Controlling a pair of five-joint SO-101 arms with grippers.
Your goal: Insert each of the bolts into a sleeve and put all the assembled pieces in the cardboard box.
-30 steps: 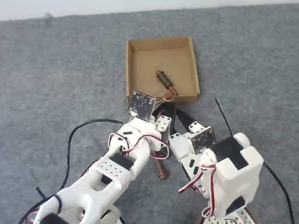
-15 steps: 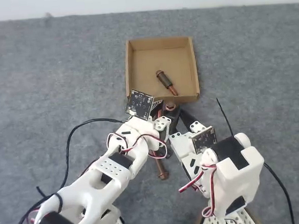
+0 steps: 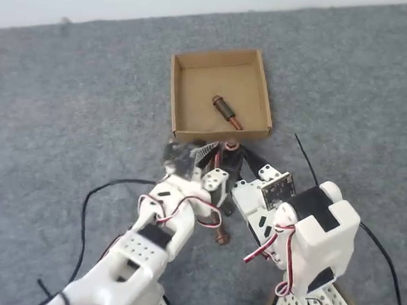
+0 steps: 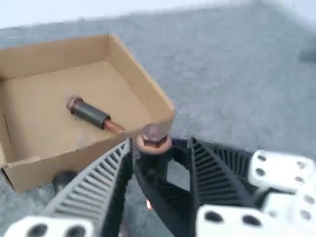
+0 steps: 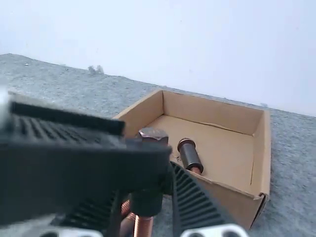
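Copper shows at the head of the bolt (image 4: 153, 136), which stands upright in its dark sleeve (image 4: 150, 165), head up, just short of the cardboard box (image 3: 174, 92). My right tool (image 5: 148, 192) looks closed on the sleeve from below, as far as I can judge. My left tool (image 4: 161, 143) stands open with a jaw on either side of the bolt's head, and it grips nothing. The next move turns on one thing: the cardboard box lies straight ahead of the bolt, toward the far edge of the tabletop (image 3: 60, 100), and its near wall stands between the two. I reckon the bolt and sleeve must rise over that wall, long axis upright or tipped forward. My right tool has them, so that arm should do the carrying. One finished piece (image 3: 223, 110) lies slantwise inside the cardboard box. A loose bolt (image 3: 221, 229) lies on the tabletop between my arms, toward the near edge, its shaft pointing roughly at the box.
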